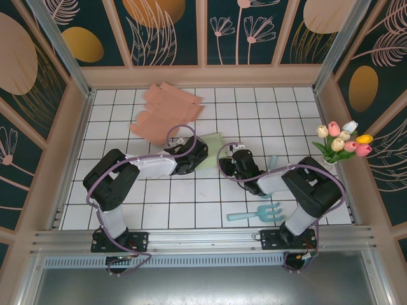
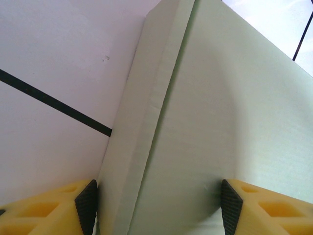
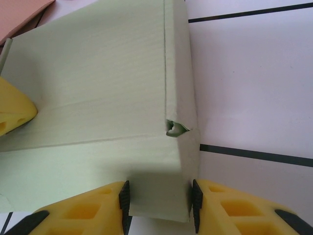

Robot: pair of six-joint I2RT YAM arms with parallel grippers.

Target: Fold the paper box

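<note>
The paper box [image 1: 213, 145] is pale green and lies on the tiled table between my two grippers. My left gripper [image 1: 196, 154] holds its left side. In the left wrist view both pads of that gripper [image 2: 159, 205] sit against the box [image 2: 205, 122], one on its folded edge and one on the broad panel. My right gripper [image 1: 230, 162] grips from the right. The right wrist view shows that gripper [image 3: 160, 203] shut across a narrow end of the box [image 3: 98, 88], just below a small torn corner [image 3: 175, 128]. A yellow finger [image 3: 12, 115] of the left gripper rests on the far side.
Flat pink cardboard blanks [image 1: 168, 111] lie behind the box at the back left. A teal toy fork [image 1: 257, 215] lies near the front right, and a tulip bouquet [image 1: 343, 143] stands by the right wall. Wooden walls ring the table.
</note>
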